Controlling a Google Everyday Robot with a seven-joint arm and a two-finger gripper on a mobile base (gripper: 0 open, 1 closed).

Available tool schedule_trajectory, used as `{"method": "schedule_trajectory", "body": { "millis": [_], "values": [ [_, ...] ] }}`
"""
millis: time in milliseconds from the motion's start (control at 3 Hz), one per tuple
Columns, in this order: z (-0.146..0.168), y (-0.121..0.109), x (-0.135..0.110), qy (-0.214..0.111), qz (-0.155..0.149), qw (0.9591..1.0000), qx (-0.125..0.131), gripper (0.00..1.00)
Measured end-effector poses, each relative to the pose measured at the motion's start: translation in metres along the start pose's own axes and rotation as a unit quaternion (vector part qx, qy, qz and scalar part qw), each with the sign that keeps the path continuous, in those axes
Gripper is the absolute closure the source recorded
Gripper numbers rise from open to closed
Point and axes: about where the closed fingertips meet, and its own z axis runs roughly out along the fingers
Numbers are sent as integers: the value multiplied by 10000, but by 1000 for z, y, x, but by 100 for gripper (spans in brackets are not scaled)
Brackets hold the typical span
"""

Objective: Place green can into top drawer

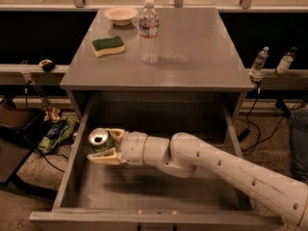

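Observation:
The green can (98,138), dark green with a silver top, is upright inside the open top drawer (144,191) at its left side. My gripper (104,145) is opening around the green can, one cream finger above it and one below. The white arm reaches in from the lower right across the drawer. I cannot tell whether the can rests on the drawer bottom or hangs just above it.
On the table top (192,57) stand a clear water bottle (148,31), a green and yellow sponge (108,45) and a white bowl (121,14). Two small bottles (272,61) stand on a ledge at the right. Bags and cables lie on the floor at the left (55,134).

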Motion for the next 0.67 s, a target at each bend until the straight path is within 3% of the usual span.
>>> {"method": "schedule_trajectory", "body": {
  "millis": [333,667],
  "values": [
    [0,0,0,0,0,10000,0,0],
    [0,0,0,0,0,10000,0,0]
  ]
}}
